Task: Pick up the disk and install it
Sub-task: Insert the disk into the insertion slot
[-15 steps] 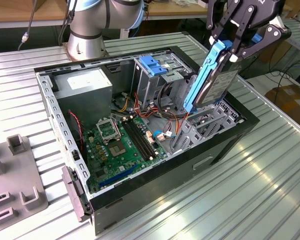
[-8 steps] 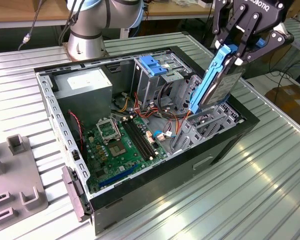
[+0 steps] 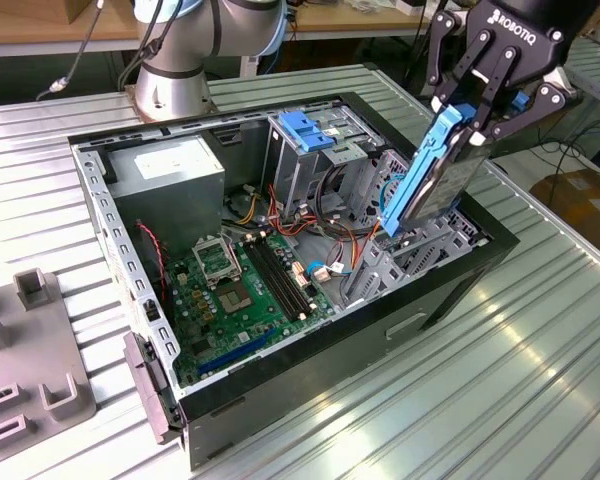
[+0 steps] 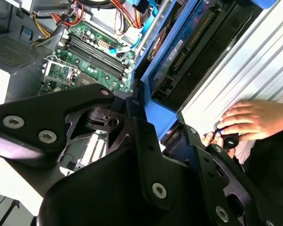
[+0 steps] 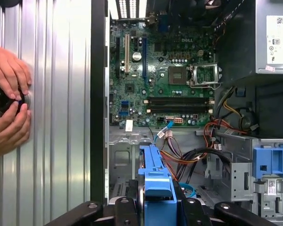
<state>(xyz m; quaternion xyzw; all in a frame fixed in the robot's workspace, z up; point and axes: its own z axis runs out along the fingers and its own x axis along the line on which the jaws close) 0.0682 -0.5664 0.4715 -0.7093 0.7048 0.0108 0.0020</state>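
Note:
My gripper (image 3: 469,122) is shut on the disk (image 3: 432,185), a flat drive with blue plastic rails. In the exterior view I hold it tilted on edge, with its lower end over the metal bay (image 3: 417,255) at the right end of the open computer case (image 3: 460,290). In the first wrist view the disk's blue rail (image 5: 155,181) runs between my fingers toward the case interior. In the second wrist view the disk (image 4: 179,52) shows its dark underside, with a blue rail along it, just beyond my black finger links.
Inside the case lie the green motherboard (image 3: 248,282), a grey power supply box (image 3: 170,170) and a drive cage with a blue handle (image 3: 305,135), plus loose cables. A person's hands (image 5: 8,103) hold a dark knob on the ribbed table beside the case. A grey fixture (image 3: 30,370) sits at the exterior view's left.

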